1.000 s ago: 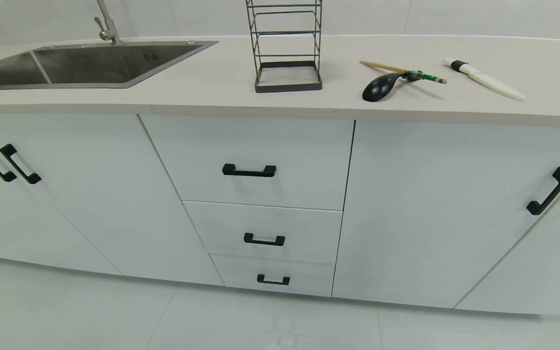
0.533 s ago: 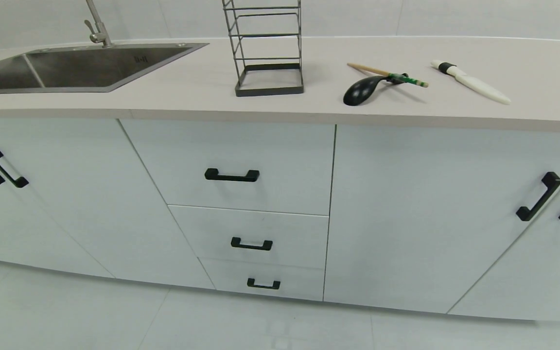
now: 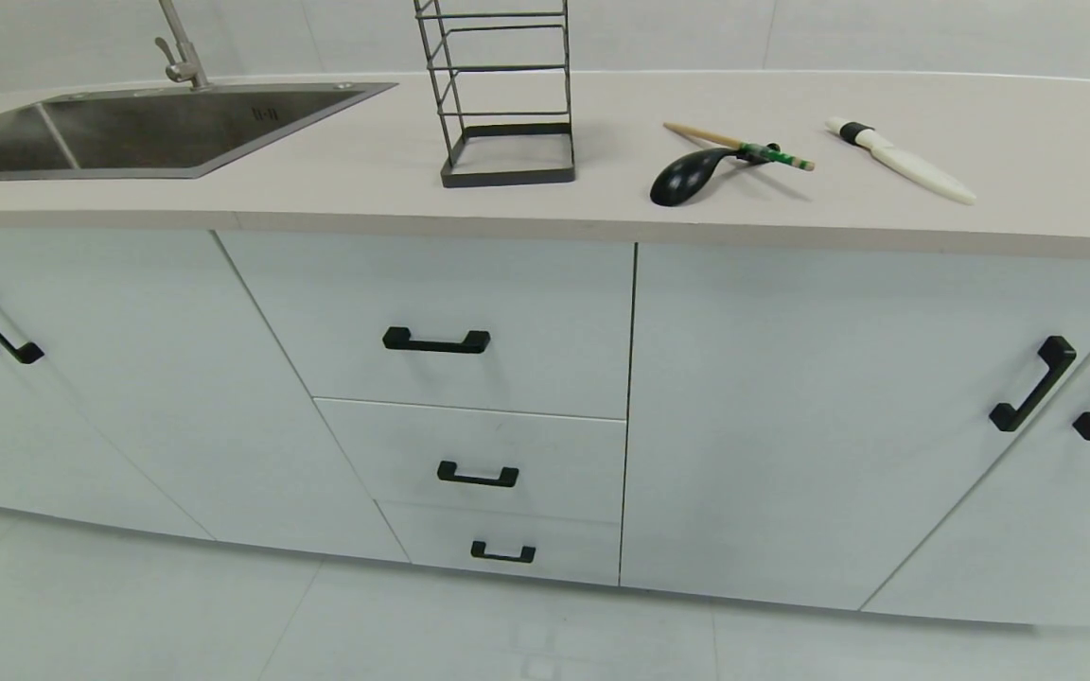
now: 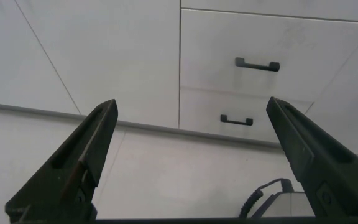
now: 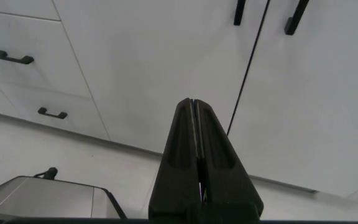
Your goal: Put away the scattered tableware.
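Blk spoon, wood chopsticks w/ green end, white knife, blk band

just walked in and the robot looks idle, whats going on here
Nothing is picked up yet. The spoon, the chopsticks resting across its handle and the knife lie on the counter, right of the rack. The arms hang low in front of the cabinets: the left gripper is open, the right gripper shut, and neither holds anything. The drawers are closed.
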`<state>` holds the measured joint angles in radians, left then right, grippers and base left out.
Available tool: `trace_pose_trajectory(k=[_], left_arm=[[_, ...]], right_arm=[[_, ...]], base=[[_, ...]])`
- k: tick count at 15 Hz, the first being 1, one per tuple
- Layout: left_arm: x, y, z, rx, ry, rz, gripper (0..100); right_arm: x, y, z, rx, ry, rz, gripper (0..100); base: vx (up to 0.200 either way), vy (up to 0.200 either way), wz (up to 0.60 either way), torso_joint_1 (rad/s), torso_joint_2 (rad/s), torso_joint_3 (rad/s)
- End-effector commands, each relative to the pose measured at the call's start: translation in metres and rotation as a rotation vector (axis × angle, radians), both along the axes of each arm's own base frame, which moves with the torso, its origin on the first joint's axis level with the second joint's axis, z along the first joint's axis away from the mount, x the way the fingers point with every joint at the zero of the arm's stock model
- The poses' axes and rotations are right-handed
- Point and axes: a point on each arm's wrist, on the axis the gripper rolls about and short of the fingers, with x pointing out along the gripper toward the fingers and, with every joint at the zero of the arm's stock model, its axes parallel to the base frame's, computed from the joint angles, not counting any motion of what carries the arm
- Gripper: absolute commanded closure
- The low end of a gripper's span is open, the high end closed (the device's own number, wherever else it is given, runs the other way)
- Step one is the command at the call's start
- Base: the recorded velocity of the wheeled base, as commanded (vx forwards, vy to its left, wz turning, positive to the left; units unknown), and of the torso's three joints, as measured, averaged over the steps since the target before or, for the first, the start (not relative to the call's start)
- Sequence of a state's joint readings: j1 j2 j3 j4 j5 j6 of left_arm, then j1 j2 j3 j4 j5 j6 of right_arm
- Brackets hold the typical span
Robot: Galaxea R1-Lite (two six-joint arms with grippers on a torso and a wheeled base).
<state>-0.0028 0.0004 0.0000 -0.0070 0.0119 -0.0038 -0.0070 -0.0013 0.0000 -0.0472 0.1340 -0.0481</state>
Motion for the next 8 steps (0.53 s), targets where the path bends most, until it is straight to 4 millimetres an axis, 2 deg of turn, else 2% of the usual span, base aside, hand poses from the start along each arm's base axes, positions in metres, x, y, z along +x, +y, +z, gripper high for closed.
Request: trace_pose_trajectory(k=[1,3,6,8], left_arm=[[0.0,-0.001,0.008,0.049,-0.077,-0.056,0],[-0.003,-0.004,0.022,0.086,-0.226,-0.166,0],[-0.006,-0.007,0.036,0.103,-0.267,-0.327,0],[-0.002,-0.008,0.078,0.133,-0.261,-0.454,0]], right_arm=[[0.0,0.0,0.0,-0.003,0.001,0.008,100],[0.0,0.0,0.0,-0.023,-0.002,0.007,100],[0.0,0.0,0.0,0.013,0.001,-0.005,100],[0.0,-0.001,0.001,0.106,0.008,-0.025,100]], base=[[0.0,0.0,0.0,0.0,0.0,0.0],[0.0,0.0,0.0,0.0,0.0,0.0],[0.0,0.0,0.0,0.0,0.0,0.0],[0.0,0.0,0.0,0.0,0.0,0.0]])
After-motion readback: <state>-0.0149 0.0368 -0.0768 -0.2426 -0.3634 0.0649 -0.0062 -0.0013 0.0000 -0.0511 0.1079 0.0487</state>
